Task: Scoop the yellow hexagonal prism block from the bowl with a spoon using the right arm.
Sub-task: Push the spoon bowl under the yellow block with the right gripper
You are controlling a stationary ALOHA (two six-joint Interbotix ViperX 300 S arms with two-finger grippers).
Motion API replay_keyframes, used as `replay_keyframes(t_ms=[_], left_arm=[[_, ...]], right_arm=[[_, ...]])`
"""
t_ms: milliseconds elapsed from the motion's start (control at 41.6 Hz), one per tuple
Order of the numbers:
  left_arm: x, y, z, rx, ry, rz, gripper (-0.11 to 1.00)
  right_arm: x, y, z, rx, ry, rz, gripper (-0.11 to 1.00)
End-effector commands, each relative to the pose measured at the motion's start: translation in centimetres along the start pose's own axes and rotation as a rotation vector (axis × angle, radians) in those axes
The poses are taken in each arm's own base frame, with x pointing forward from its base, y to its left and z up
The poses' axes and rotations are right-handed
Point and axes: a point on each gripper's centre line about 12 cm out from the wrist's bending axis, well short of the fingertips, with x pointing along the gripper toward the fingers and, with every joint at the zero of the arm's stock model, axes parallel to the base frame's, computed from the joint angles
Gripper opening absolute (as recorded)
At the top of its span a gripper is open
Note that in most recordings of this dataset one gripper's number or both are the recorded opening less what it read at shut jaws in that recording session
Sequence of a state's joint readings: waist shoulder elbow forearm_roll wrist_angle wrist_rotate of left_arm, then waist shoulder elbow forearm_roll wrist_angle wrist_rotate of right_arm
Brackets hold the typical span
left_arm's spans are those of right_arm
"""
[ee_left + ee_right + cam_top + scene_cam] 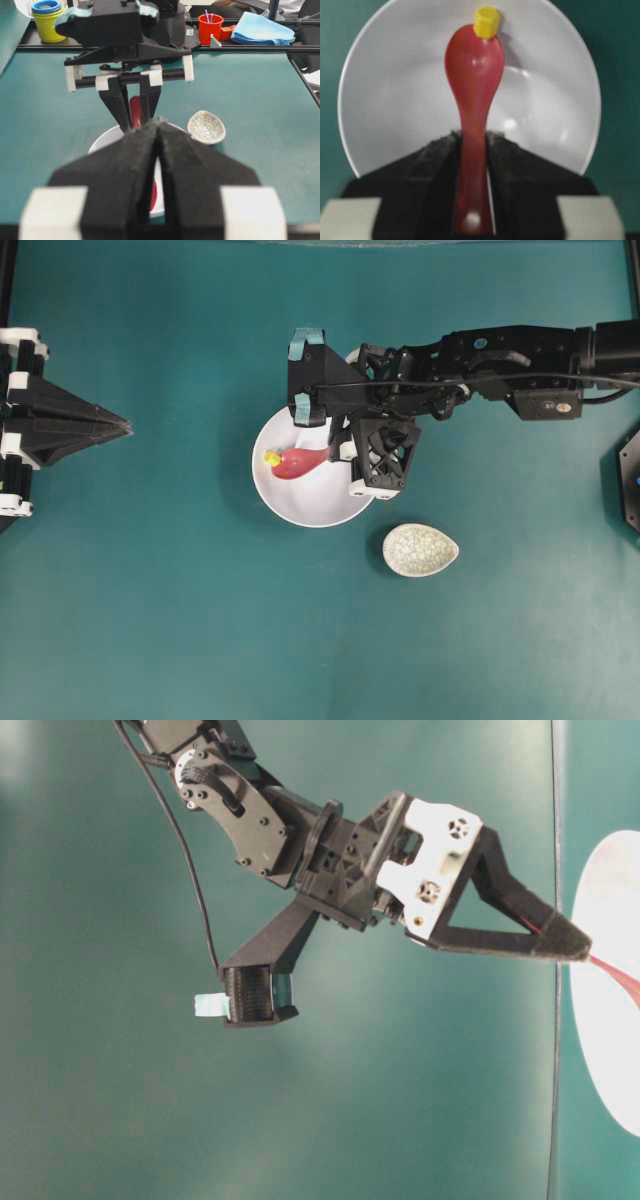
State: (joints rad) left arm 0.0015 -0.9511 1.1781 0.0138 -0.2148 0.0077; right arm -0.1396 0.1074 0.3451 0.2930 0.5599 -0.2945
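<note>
Clamping the spoon [473, 100] by its handle, the right gripper [472, 150] is held over the bowl [395, 100] so the scoop's tip meets the yellow hexagonal prism block [486, 22], which sits against the bowl's far wall. The left gripper [120, 426] is parked shut by the desk's left edge.

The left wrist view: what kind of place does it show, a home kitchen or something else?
Probably a robotics lab bench, not a kitchen: a teal mat covers the table, black rails frame it, and stacked cups and a folded blue cloth wait behind as props.
</note>
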Motion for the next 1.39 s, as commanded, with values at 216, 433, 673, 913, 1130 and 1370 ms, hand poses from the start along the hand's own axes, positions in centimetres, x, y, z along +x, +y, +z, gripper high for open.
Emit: replay_keyframes(t_ms=[216, 433, 673, 913, 1130, 1370], left_arm=[[0.23, 0.02, 1.09, 0.002, -0.031, 0.000, 0.00], [0.18, 0.02, 1.15, 0.002, -0.034, 0.000, 0.00], [0.18, 0.02, 1.15, 0.002, -0.034, 0.000, 0.00], [0.18, 0.02, 1.15, 0.002, -0.034, 0.000, 0.00], [0.18, 0.02, 1.15, 0.000, -0.034, 0.000, 0.00], [0.18, -0.01, 1.22, 0.002, -0.035, -0.001, 0.00]], right_arm=[[-0.69, 0.23, 0.87, -0.002, -0.058, -0.007, 0.24], [-0.54, 0.50, 0.99, -0.007, -0.083, -0.012, 0.24], [-0.52, 0.52, 1.09, -0.008, -0.095, -0.015, 0.24], [-0.48, 0.70, 1.08, -0.011, -0.097, -0.013, 0.24], [-0.51, 0.90, 0.97, -0.015, -0.111, -0.015, 0.24], [-0.91, 0.95, 0.50, 0.017, -0.163, -0.019, 0.24]])
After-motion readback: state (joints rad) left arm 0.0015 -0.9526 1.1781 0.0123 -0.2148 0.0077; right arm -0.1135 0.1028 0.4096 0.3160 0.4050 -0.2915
